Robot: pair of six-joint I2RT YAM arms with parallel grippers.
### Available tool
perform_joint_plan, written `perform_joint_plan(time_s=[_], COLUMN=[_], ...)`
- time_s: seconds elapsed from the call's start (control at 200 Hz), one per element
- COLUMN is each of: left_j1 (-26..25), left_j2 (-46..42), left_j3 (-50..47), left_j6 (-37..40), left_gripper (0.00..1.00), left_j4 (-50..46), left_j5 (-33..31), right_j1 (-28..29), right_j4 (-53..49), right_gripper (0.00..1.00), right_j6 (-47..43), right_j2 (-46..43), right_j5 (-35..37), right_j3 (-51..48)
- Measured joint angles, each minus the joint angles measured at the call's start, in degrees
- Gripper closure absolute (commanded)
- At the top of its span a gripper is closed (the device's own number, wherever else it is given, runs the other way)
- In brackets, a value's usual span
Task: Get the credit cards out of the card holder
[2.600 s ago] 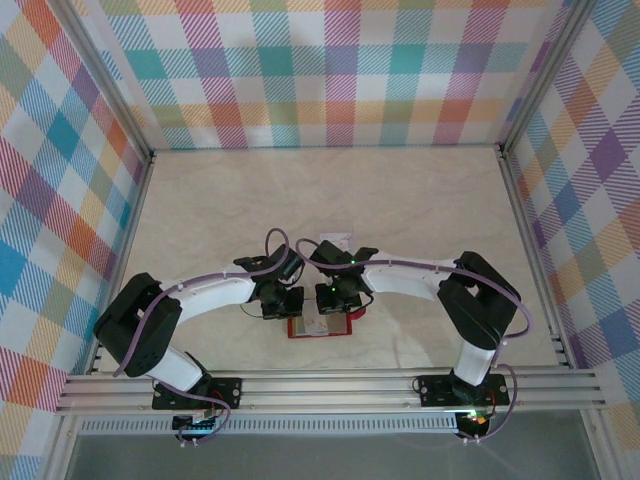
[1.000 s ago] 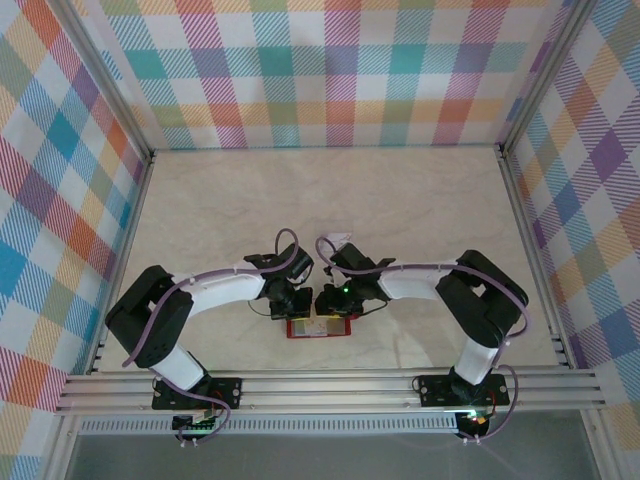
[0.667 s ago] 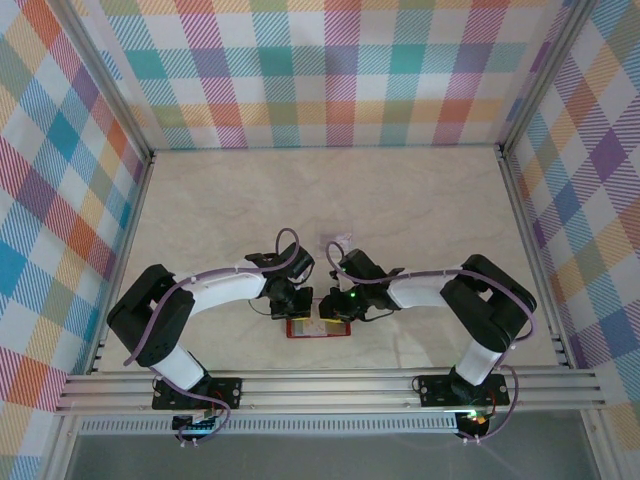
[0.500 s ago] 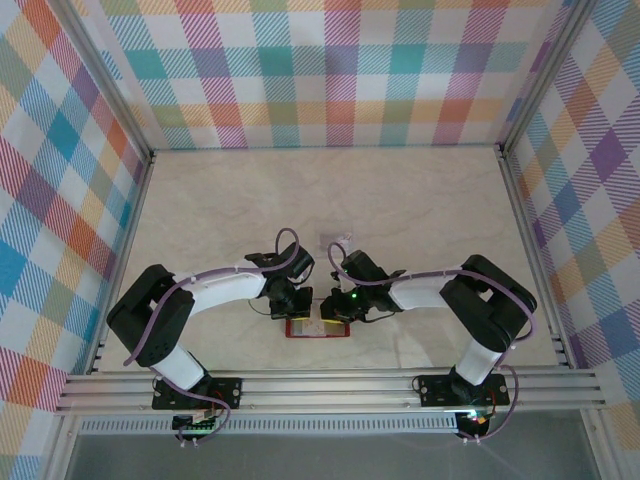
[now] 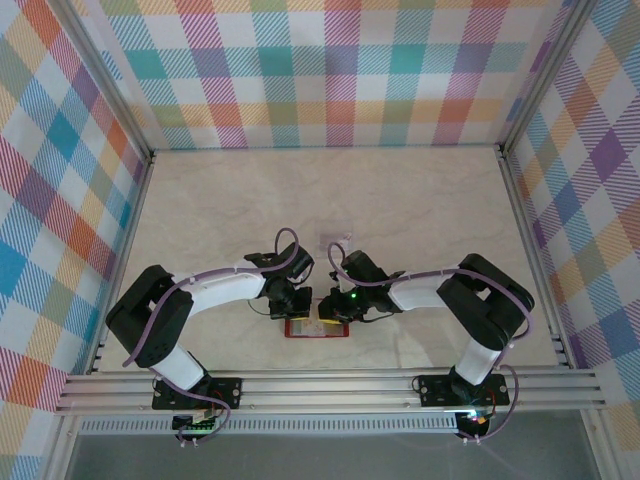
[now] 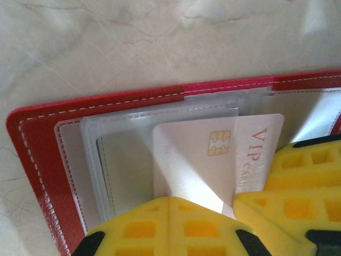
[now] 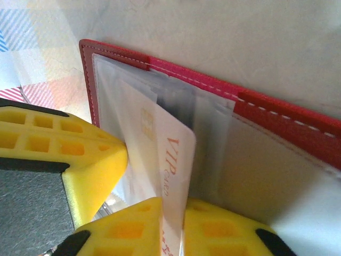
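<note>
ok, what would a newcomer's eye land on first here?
The red card holder lying open at the near middle of the table, with the left arm and right arm hunched over it. Then the white VIP card sticking out of its clear sleeves, between the right arm's yellow fingers.

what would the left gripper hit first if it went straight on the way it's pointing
Most likely the credit card, lying right ahead of the shut left gripper inside the card holder; depth is unclear, so it might slide over the card instead.
</note>
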Motion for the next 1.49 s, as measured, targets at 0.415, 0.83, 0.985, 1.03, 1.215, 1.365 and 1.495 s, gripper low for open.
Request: perform_joint_plan(time_s=[0.415, 0.83, 0.985, 1.03, 1.215, 1.365, 1.495], left_j1=[-0.02, -0.04, -0.04, -0.04, -0.04, -0.04, 0.04], left_j2=[-0.81, -0.83, -1.07, -1.16, -2.12, -2.23, -6.36], left_j3=[-0.17, -0.39, -0.46, -0.46, -0.50, -0.52, -0.70], left_j6=[-0.15, -0.15, -0.22, -0.31, -0.63, -0.70, -0.81], left_gripper=[0.97, 0.95, 0.94, 0.94, 0.91, 0.91, 0.91], left_j4=[-0.98, -1.16, -1.11, -1.14, -1.33, -1.33, -3.06], left_j5=[-1.70, -2.19, -2.21, -2.25, -3.50, -3.76, -6.34], right_j1=[0.02, -1.14, -1.31, -1.40, -1.40, -1.40, -1.46], right_j4=[-1.01, -15.74, -22.03, -23.98, -29.97, -32.41, -41.77], right_gripper=[0.94, 0.93, 0.95, 0.96, 0.97, 1.00, 1.00], right_j6=[-0.24, -4.59, -8.39, -10.58, -18.49, -20.92, -48.70], right_j2=[-3.43, -12.00, -14.84, -15.39, -15.89, -15.89, -15.45], right_j5=[-0.11, 4.57, 7.32, 8.35, 12.02, 13.27, 18.47], right_j3=[0.02, 1.36, 4.46, 5.70, 10.40, 10.51, 17.09])
